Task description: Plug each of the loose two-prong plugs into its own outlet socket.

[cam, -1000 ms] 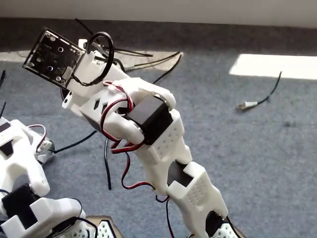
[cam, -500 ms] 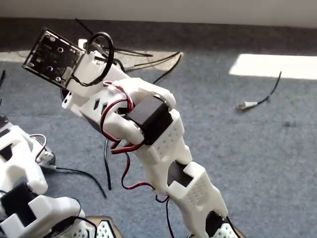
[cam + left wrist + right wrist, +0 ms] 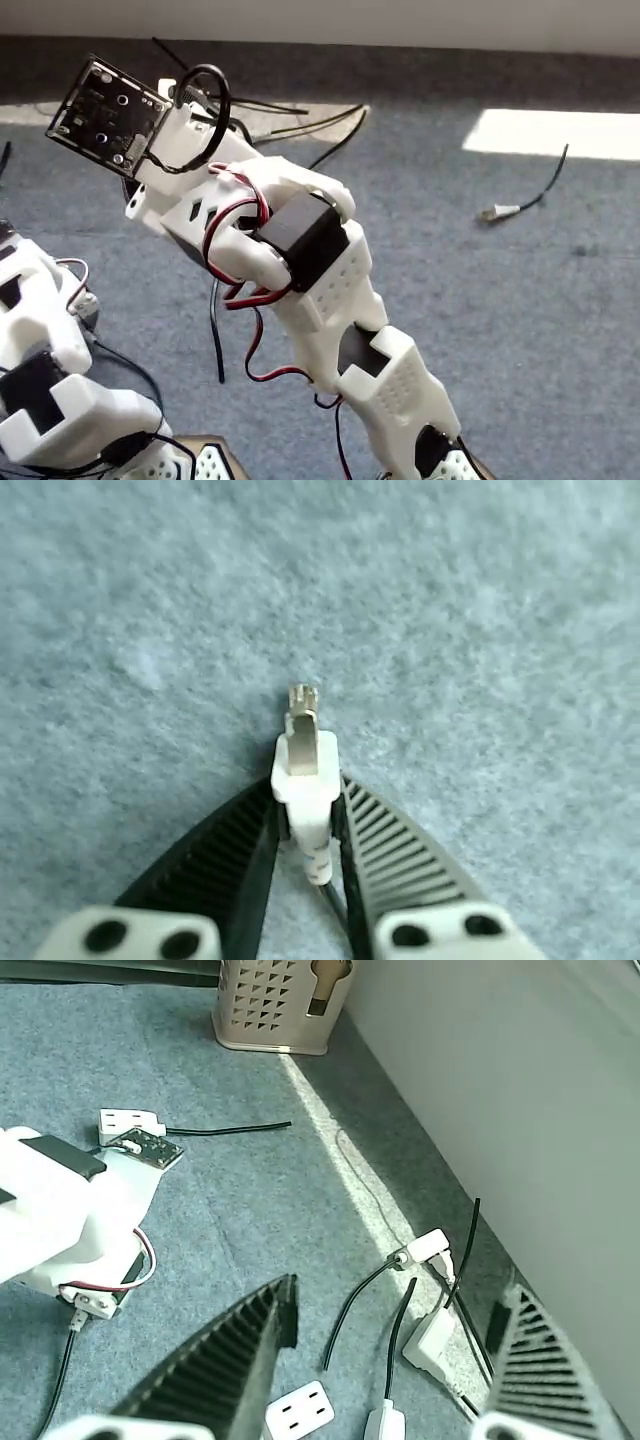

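The left gripper [image 3: 308, 805] is clamping a white two-prong plug [image 3: 300, 765] by its body, prongs leading over grey carpet [image 3: 480, 600]. Holding them square should ease seating. Beyond, the right gripper [image 3: 398, 1305] is hanging partly open above an outlet socket [image 3: 300, 1410].

Glossy white plastic plug [image 3: 305, 785], fuzzy carpet [image 3: 480, 630]

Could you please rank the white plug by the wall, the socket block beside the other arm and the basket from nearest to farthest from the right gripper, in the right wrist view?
1. The white plug, just beyond the open right gripper, by the wall.
2. The socket block, farther out, beside the other arm.
3. The basket, farthest, at the far end.
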Motion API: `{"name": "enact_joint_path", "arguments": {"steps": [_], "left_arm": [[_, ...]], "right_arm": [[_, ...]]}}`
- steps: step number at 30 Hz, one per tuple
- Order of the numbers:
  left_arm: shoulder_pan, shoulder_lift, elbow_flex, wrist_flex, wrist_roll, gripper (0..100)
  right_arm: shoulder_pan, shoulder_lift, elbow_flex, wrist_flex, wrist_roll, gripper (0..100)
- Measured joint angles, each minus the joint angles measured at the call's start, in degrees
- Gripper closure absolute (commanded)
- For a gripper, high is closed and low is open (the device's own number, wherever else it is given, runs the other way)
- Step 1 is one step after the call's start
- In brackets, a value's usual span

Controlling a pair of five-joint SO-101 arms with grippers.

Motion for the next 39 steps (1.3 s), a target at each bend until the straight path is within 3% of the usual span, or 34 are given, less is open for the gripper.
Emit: {"name": "enact_joint_path", "arguments": {"steps": [6, 15, 18, 23, 28, 34, 39], "left_arm": [[-0.53, 0.09, -9.41, -0.09, -2.02, 98], [1.23, 0.09, -17.49, -0.09, -29.19, 98], [2.64, 0.09, -18.99, -1.32, -33.67, 99], [4.66, 0.09, -22.07, -10.55, -30.95, 100], [7.65, 0.09, -25.93, -17.32, -26.64, 100], [13.36, -1.05, -29.80, -18.11, -21.10, 100], [19.96, -11.52, -27.69, -17.32, -16.26, 100]], "right_arm": [[0.00, 0.00, 0.00, 0.00, 0.00, 69.8], [0.00, 0.00, 0.00, 0.00, 0.00, 69.8], [0.00, 0.00, 0.00, 0.00, 0.00, 69.8], [0.79, -0.09, 0.00, 0.00, 0.00, 69.8], [6.07, -3.16, 0.00, 0.00, 0.00, 69.8], [16.97, -7.91, 0.00, 0.00, 0.00, 69.8], [23.30, -8.97, 0.00, 0.00, -0.35, 69.8]]}}
